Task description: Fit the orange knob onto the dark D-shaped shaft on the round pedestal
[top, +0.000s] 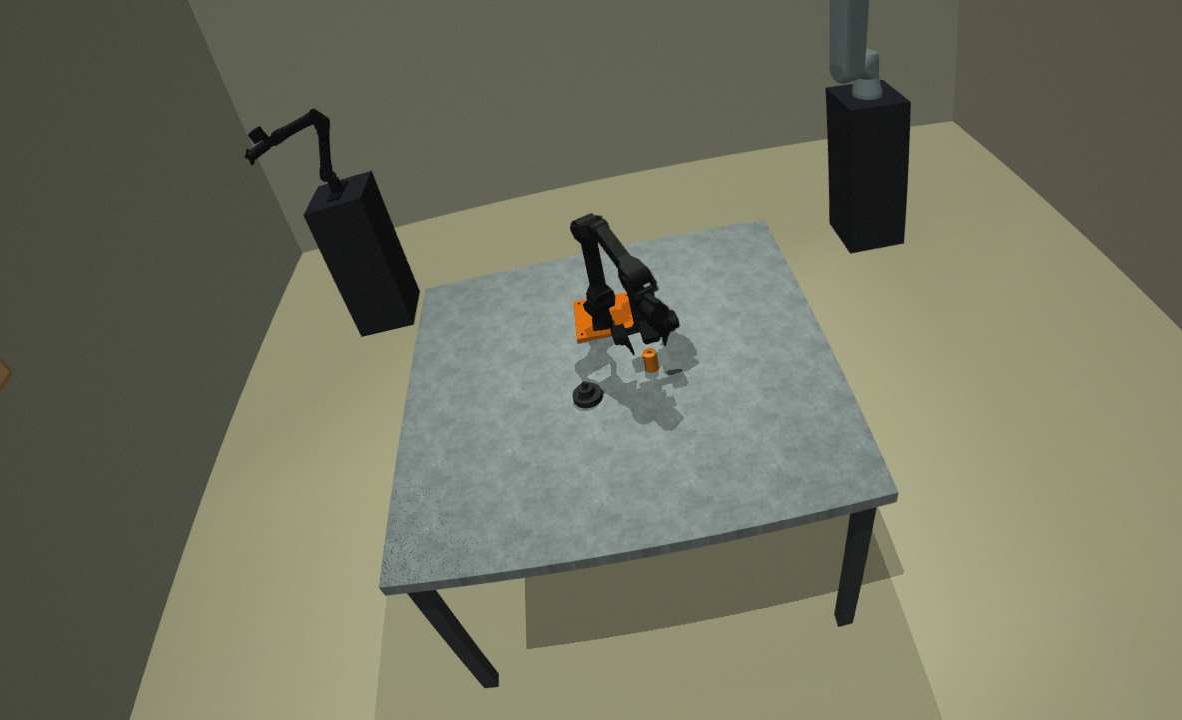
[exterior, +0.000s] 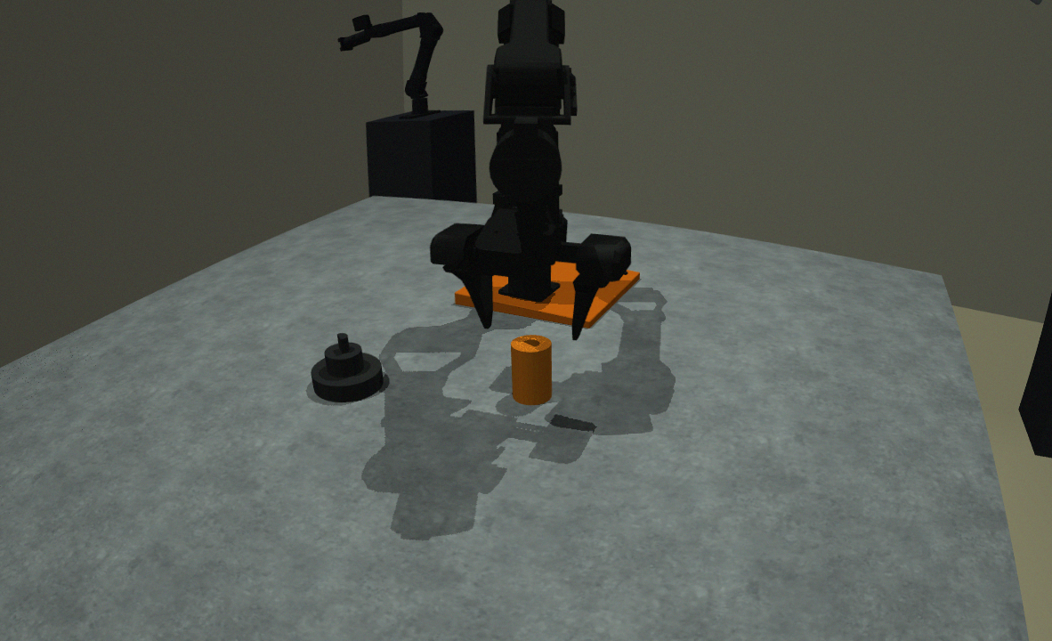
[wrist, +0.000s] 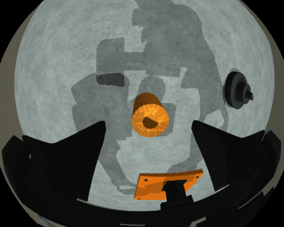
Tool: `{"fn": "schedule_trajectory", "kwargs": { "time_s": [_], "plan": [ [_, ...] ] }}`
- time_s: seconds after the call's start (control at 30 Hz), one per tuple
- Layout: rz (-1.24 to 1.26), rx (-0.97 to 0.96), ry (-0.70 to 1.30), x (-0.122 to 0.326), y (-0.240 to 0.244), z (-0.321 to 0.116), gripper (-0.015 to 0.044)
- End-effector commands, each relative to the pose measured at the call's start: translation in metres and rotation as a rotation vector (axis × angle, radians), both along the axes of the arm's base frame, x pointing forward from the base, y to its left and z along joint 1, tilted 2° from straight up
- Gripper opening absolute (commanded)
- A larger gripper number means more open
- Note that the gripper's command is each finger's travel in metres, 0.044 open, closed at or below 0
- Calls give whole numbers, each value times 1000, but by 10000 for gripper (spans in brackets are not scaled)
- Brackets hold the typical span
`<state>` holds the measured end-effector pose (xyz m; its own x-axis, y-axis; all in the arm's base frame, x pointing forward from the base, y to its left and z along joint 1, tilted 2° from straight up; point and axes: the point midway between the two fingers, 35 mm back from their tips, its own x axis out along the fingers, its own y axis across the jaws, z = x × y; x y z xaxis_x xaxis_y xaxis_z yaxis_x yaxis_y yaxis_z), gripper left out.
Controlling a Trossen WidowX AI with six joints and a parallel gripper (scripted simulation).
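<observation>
The orange knob (top: 650, 361) (exterior: 531, 374) (wrist: 145, 105) stands upright on the table. Its top hole shows a flat side in the wrist view. The round dark pedestal (top: 587, 397) (exterior: 346, 385) (wrist: 233, 89) stands on the table, left of the knob in the top and exterior views and right of it in the wrist view. Its thin shaft (exterior: 343, 342) (wrist: 250, 95) points up and is bare; its flat side cannot be made out. My gripper (top: 648, 347) (exterior: 530, 333) (wrist: 151, 125) is open and empty. Its fingertips are above and behind the knob in the exterior view, and apart from it.
The arm's orange base plate (top: 584, 333) (exterior: 465, 299) (wrist: 148, 187) is behind the knob on the grey table (top: 667, 501) (exterior: 673, 541) (wrist: 53, 79). Two other arms stand on dark pillars (top: 364, 268) (top: 868, 179) beyond the table. The arm's shadow lies around the knob.
</observation>
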<state>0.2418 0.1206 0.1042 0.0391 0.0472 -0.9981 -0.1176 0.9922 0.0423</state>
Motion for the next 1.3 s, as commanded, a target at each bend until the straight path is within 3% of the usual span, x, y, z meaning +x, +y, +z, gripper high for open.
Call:
{"fn": "schedule_trajectory", "kwargs": {
  "time_s": [0.0,1.2,1.27],
  "plan": [
    [4,-2,14,-1,0,-9,440],
    [4,-2,14,-1,2,-64,440],
    [4,-2,14,-1,2,-64,387]
  ]
}}
